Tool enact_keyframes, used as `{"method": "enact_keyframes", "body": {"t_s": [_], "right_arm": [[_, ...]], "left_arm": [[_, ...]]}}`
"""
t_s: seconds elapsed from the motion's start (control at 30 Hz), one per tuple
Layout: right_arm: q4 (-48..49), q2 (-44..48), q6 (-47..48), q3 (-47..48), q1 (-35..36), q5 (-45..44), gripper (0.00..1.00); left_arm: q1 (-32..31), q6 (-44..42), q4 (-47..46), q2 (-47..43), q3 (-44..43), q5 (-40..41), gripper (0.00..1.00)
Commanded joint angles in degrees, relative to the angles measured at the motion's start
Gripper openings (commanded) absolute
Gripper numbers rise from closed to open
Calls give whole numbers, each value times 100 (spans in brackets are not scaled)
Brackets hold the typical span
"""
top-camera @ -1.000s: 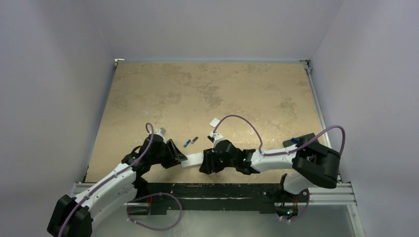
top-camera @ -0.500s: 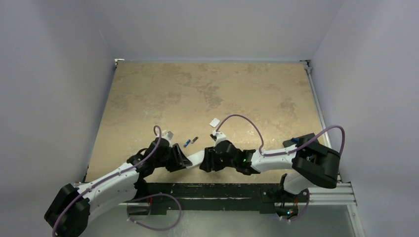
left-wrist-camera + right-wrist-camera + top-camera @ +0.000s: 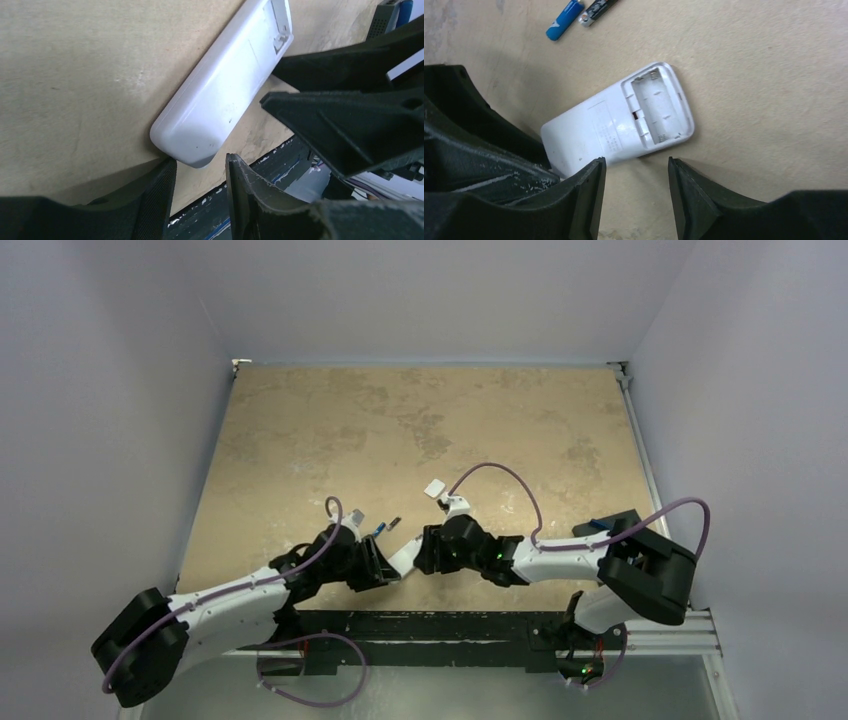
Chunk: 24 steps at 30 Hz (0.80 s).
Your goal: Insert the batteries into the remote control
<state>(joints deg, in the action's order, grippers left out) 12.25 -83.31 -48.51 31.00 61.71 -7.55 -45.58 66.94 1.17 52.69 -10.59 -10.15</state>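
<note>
Both pincers are hanging open, gripping nothing: left pincer (image 3: 197, 167) at the remote control's (image 3: 619, 120) closed end, right pincer (image 3: 635, 165) over its empty bay. It's lying loose on the worktop (image 3: 749, 75), batteries (image 3: 565, 20) beyond. You're risking clashing fingers or shoving it away.

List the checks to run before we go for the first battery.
1. Back of the remote control faces up: ok.
2. Its battery compartment is open and empty: ok.
3. The blue battery and dark battery lie loose and uncovered: ok.
4. The right gripper is open and empty: ok.
5. The left gripper braces the remote: not ok, it is open at the rounded end.
6. Polarity marks are readable: cannot tell.
</note>
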Motion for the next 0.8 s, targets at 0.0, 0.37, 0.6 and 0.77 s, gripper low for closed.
{"method": "enact_keyframes", "body": {"t_s": [0.0, 0.37, 0.6, 0.77], "right_arm": [[-282, 211, 192, 95, -200, -186, 56], [-1102, 762, 622, 574, -350, -420, 59], [-1715, 1101, 1082, 1132, -357, -563, 60], [-2011, 1040, 1286, 1659, -362, -579, 65]], "left_arm": [[-309, 196, -675, 250, -11, 319, 41], [-612, 128, -403, 355, -414, 661, 43], [-613, -148, 775, -170, -878, 868, 55], [-611, -430, 1437, -534, -1284, 966, 59]]}}
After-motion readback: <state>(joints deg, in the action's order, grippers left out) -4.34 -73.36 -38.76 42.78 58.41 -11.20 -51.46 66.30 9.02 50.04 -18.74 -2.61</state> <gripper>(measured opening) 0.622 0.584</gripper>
